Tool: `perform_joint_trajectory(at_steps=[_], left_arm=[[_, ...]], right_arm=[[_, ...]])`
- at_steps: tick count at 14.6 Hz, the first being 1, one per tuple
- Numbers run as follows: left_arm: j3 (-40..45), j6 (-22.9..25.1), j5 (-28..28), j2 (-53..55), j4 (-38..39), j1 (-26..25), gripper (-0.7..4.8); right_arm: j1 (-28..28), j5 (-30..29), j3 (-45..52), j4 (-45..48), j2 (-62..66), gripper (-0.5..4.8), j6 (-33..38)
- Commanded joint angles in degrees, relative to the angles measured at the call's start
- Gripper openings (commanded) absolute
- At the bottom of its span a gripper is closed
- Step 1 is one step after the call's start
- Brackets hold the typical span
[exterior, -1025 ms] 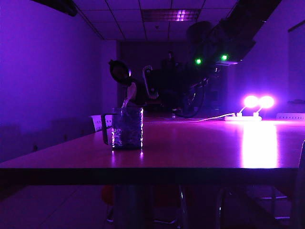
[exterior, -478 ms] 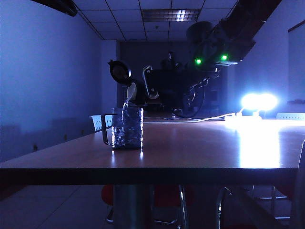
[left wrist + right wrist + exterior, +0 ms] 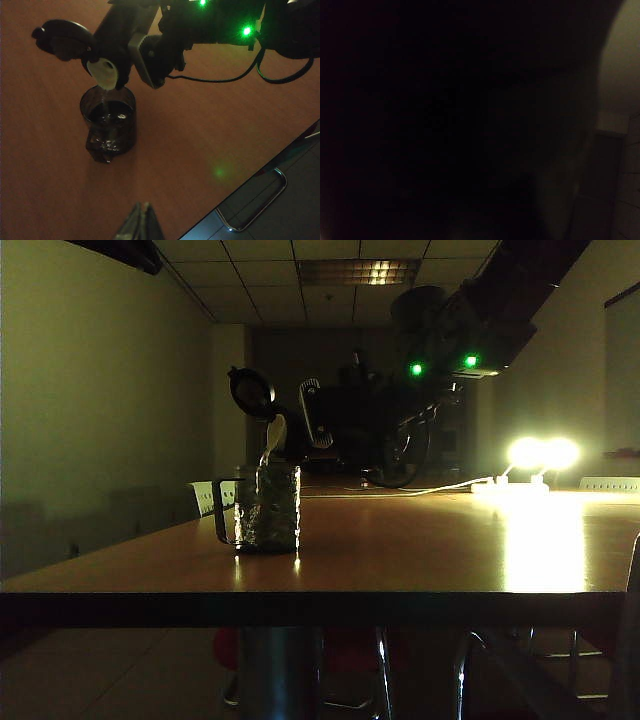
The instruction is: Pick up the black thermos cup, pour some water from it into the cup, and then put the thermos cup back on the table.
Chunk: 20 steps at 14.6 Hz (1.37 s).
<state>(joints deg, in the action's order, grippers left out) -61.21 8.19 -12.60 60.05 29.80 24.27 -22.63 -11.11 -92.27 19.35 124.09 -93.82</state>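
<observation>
The long reddish-brown wooden bench (image 3: 420,550) carries the short see-through faceted cup (image 3: 268,507). Above it, right claw (image 3: 150,55) clamps the tilted, tall black thermos cup (image 3: 122,30), pouring: rigid, smooth, likely slippery; grip mid-body. Left claw (image 3: 141,220) appears pressed together.

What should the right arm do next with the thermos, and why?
Probably tilt the black thermos cup back upright. The right tool holds it tipped, its spout over the cup, which already holds water. The left tool waits apart.
</observation>
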Motion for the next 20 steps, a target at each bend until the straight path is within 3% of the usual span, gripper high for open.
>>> perform_joint_trajectory(at_steps=[1,5,11,20], left_arm=[[-0.22,0.37,-0.15,-0.17,-0.31,0.07,-0.05],[-0.22,0.37,-0.17,-0.17,-0.31,0.07,-0.05],[-0.22,0.39,-0.15,-0.17,-0.31,0.07,-0.06],[-0.22,0.39,-0.22,-0.17,-0.33,0.07,-0.05]], right_arm=[[-0.15,0.15,-0.76,3.58,-1.14,1.62,-0.87],[-0.15,0.09,-0.76,3.39,-1.14,1.62,0.15],[-0.15,-0.61,-0.76,2.67,-1.14,1.62,13.07],[0.33,-7.04,-0.79,4.02,-1.14,1.62,56.04]])
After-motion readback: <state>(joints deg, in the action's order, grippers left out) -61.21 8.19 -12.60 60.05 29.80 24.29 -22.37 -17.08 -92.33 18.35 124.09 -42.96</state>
